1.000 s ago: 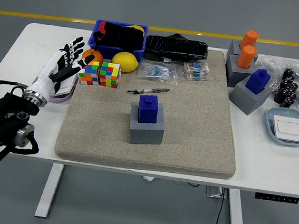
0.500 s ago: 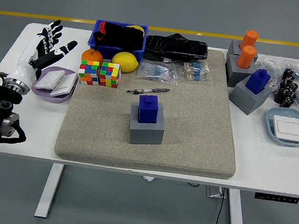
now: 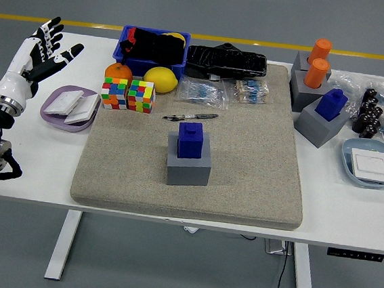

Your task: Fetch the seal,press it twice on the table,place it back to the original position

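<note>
Resting blue seal [image 3: 191,140], left robot hand [image 3: 36,51] spread

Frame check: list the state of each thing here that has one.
left hand: open, fingers spread, holding nothing, at the table's left edge
blue seal: upright, seated in the grey holder on the mat
pen: lying flat on the mat
second blue seal: seated in its grey holder, right side
orange seals: upright in their holder
purple dish: holds white pieces
</note>
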Tool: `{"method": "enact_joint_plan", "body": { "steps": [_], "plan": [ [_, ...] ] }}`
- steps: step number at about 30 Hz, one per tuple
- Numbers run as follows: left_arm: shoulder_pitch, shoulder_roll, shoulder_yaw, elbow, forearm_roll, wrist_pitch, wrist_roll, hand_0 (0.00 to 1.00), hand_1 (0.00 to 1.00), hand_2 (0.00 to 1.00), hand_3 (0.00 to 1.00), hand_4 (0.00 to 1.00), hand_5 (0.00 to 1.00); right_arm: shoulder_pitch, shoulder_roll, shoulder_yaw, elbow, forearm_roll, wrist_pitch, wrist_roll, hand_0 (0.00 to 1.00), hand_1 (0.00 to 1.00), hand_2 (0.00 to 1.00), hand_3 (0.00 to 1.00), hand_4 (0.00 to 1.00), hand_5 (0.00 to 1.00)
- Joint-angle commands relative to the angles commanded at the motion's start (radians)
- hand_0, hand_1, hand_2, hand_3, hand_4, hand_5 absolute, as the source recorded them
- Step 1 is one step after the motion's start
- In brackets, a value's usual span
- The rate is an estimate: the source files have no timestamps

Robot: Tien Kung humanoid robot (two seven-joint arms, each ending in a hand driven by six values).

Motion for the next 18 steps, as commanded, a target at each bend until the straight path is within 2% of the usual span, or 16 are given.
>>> {"method": "enact_joint_plan", "body": {
  "steps": [9,18],
  "plan": [
    [-0.003,0.015,0.001,-0.001,0.003,0.000,0.008,0.949,0.998,0.997,0.996,0.957,0.461,0.002,-0.003,-0.012,0.000,0.010,0.006,0.002,0.924,0.823,0.827,0.854,0.998,0.844],
    [-0.019,0.018,0.030,0.001,0.001,-0.005,0.017,0.949,0.998,0.997,0.997,0.958,0.463,-0.015,-0.001,0.002,0.000,0.009,0.004,-0.003,0.924,0.823,0.827,0.854,0.998,0.844]
  ]
}}
